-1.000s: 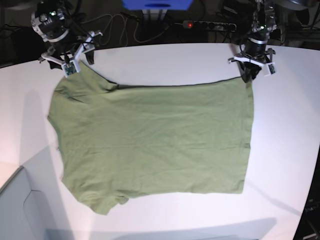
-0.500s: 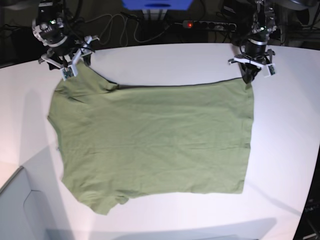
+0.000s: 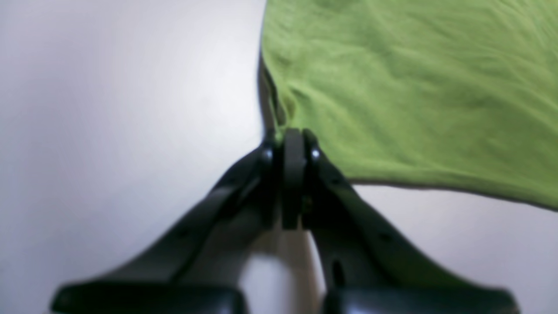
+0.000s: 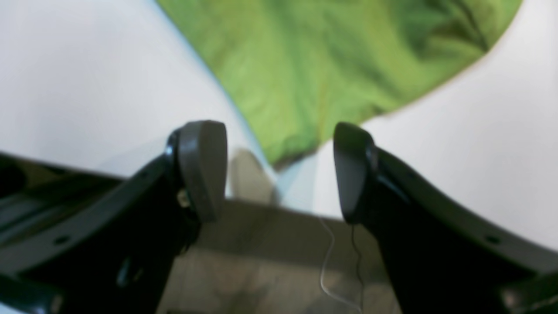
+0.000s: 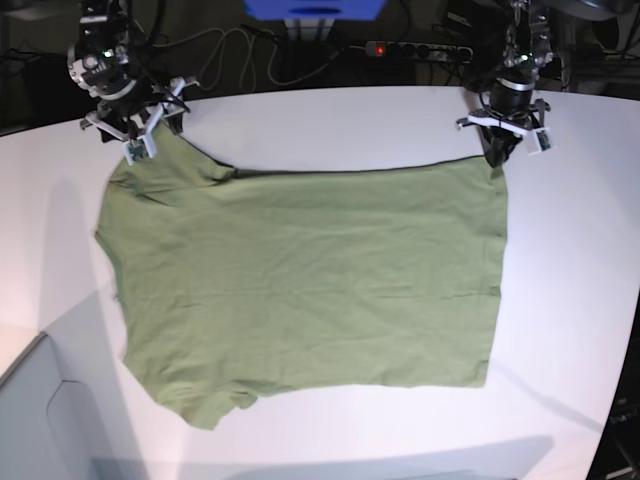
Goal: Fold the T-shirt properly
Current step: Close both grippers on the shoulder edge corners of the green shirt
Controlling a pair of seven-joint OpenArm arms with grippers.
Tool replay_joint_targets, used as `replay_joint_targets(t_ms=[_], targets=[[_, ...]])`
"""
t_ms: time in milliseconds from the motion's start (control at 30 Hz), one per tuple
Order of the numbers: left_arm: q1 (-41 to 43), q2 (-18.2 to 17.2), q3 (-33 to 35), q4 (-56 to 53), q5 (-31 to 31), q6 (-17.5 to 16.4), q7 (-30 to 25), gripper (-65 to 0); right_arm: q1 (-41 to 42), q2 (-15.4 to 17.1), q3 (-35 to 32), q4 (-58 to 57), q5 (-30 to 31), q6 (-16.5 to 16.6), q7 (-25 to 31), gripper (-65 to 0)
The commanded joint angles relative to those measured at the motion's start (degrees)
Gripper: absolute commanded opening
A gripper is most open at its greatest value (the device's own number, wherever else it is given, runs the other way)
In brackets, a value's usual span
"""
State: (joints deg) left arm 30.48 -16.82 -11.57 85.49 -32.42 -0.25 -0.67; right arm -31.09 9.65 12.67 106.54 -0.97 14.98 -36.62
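One olive T-shirt (image 5: pixel 300 280) lies flat on the white tabletop (image 5: pixel 330 120). At its far sleeve corner the right pincer (image 4: pixel 279 170) stands apart, empty. At its far hem corner the left pincer (image 3: pixel 293 144) is clamped on cloth. Soft, light, floppy: best held by corners
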Motion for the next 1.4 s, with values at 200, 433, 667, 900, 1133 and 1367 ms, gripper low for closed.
replay_joint_targets(t_ms=[200, 433, 667, 900, 1133, 1367], targets=[[0.69, -0.37, -0.16, 0.18, 0.29, 0.30, 1.06, -65.0, 0.37, 0.50, -0.05, -2.59, 0.31, 1.06, 0.27, -28.9], [0.69, -0.37, -0.16, 0.18, 0.29, 0.30, 1.06, -65.0, 0.19, 0.50, 0.04, -2.59, 0.31, 1.06, 0.01, -44.1], [0.77, -0.37, -0.16, 0.18, 0.29, 0.30, 1.06, -65.0, -0.07, 0.50, 0.04, -2.59, 0.31, 1.06, -0.43, -65.0], [1.21, -0.63, -0.16, 0.97, 0.29, 0.30, 1.06, -65.0, -1.39, 0.50, 0.21, -1.27, 0.31, 1.06, 0.09, -65.0], [2.36, -1.07, -1.48, 1.14, 0.20, 0.30, 1.06, -65.0, -4.29, 0.50, 0.30, 6.38, 0.31, 1.06, 0.01, -65.0], [6.49, -0.63, -4.03, 6.95, 0.03, 0.30, 1.06, -65.0, -6.14, 0.50, 0.39, 11.30, 0.31, 1.06, -0.43, -65.0]])
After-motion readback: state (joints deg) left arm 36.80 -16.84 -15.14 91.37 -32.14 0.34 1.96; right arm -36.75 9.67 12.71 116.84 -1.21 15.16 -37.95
